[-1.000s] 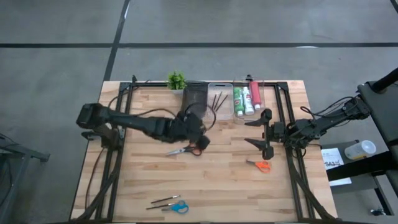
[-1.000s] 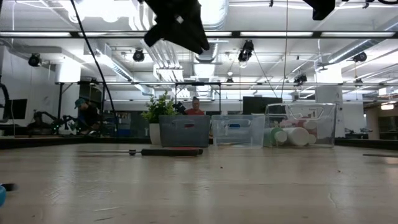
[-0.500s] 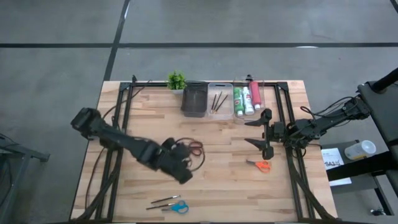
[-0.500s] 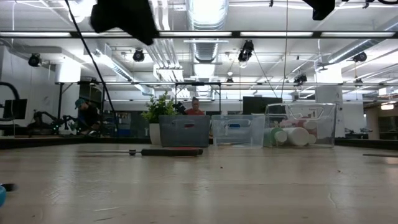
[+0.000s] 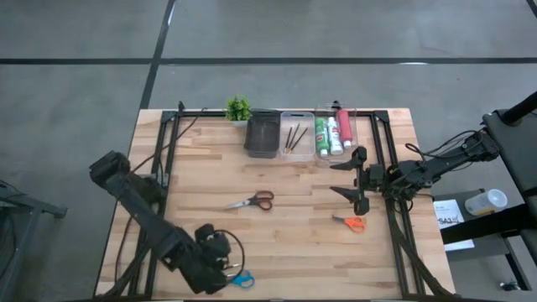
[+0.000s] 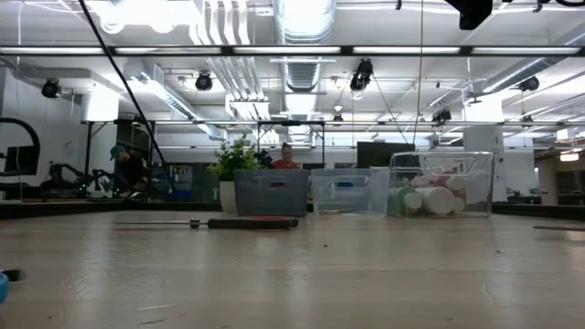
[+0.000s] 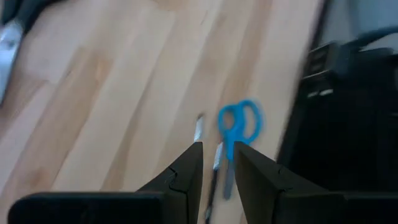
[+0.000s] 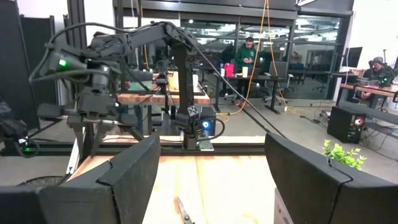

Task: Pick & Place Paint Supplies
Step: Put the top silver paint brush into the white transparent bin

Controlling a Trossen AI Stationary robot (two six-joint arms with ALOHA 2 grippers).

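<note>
Left gripper [image 5: 220, 267] stretched way down to the tabletop's front edge, fingers [image 7: 186, 168] parted a little with nothing between them, hanging right over the blue-handled scissors [image 7: 237, 134] and thin dark brushes [image 7: 216, 157]. Right gripper [image 5: 357, 178] parked near the tabletop's right edge, arm reaching in from that side, jaws spread wide and empty, orange-handled scissors [image 5: 351, 223] just in front of it. Red-handled scissors [image 5: 252, 201] flat mid-table; paint tubes [image 5: 333, 132] in the clear bin by the back edge.

Wooden table [image 5: 210, 180], potted plant [image 5: 238, 108] at its far edge
</note>
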